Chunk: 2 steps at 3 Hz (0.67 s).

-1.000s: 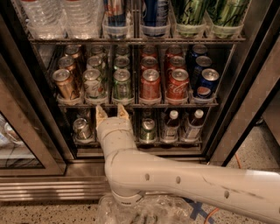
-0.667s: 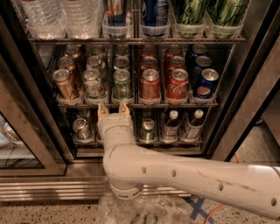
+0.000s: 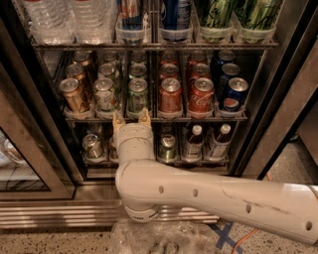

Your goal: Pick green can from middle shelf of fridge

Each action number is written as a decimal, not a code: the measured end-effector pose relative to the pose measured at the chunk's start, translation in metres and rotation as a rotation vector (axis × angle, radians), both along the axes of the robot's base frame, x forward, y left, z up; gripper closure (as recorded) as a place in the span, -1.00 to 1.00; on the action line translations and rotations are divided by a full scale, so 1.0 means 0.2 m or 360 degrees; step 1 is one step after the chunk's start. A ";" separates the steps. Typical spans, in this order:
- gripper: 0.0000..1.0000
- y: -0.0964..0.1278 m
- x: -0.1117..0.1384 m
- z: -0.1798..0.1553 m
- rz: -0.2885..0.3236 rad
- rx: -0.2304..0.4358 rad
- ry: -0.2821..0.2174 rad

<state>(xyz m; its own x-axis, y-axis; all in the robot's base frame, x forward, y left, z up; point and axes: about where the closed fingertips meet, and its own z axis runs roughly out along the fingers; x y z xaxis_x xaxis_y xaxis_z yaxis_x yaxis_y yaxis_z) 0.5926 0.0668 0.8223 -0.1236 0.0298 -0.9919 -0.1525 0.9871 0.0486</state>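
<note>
The fridge [image 3: 281,94] stands open with a dark interior. Its middle shelf [image 3: 198,119] holds lanes of cans: gold [image 3: 73,95], pale white-and-green [image 3: 104,94], dark green, red [image 3: 170,95] and blue [image 3: 233,93]. The green can [image 3: 137,95] stands upright at the front of its lane, silver top showing. My gripper [image 3: 131,118] is open and empty. Its two tan fingertips [image 3: 118,119] sit at the shelf's front edge, just below and in front of the green can, not touching it. The white arm [image 3: 198,193] stretches in from the lower right.
The top rack holds water bottles [image 3: 49,20] and tall cans [image 3: 217,15]. The lower rack holds small bottles [image 3: 193,141] and cans [image 3: 92,146]. The glass door [image 3: 20,163] at left is shut. Crumpled clear plastic [image 3: 159,238] lies on the floor.
The gripper has moved slightly up and to the right, closer to the front of the middle shelf under the green can. The cans have not moved.
</note>
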 end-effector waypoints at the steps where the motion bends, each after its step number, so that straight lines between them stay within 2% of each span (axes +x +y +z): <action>1: -0.30 -0.01 0.01 0.02 -0.0011 -0.0005 -0.0013; 2: -0.28 -0.02 0.03 0.04 -0.0032 -0.0015 -0.0033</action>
